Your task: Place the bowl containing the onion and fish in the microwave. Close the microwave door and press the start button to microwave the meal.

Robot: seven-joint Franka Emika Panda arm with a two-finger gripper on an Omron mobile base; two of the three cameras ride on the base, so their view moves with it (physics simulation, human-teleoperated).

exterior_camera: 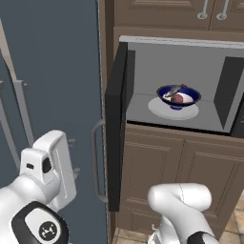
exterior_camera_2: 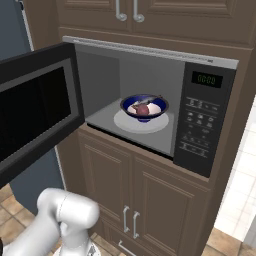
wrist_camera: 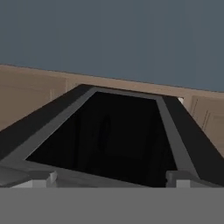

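Note:
The dark blue bowl [exterior_camera: 178, 95] [exterior_camera_2: 144, 106] sits on the white turntable [exterior_camera: 162, 110] [exterior_camera_2: 126, 123] inside the microwave [exterior_camera: 190, 62] [exterior_camera_2: 150, 67]. In it lie the reddish-brown onion [exterior_camera: 177, 99] [exterior_camera_2: 142, 110] and the slim grey fish [exterior_camera: 172, 89] [exterior_camera_2: 152, 98]. The microwave door [exterior_camera: 116, 128] [exterior_camera_2: 37, 110] [wrist_camera: 118, 135] stands swung wide open to the left. My gripper [wrist_camera: 113, 178] is open and empty, close to the door's dark window, fingertips [wrist_camera: 43, 177] spread wide. In the left base view its white hand [exterior_camera: 50, 164] is left of the door, on the handle side.
The door's grey bar handle [exterior_camera: 96, 162] faces the tall blue-grey fridge [exterior_camera: 52, 71] [wrist_camera: 109, 39]. The black control panel [exterior_camera_2: 202, 120] with its buttons is right of the cavity. Brown wood cabinets [exterior_camera_2: 130, 185] lie above and below.

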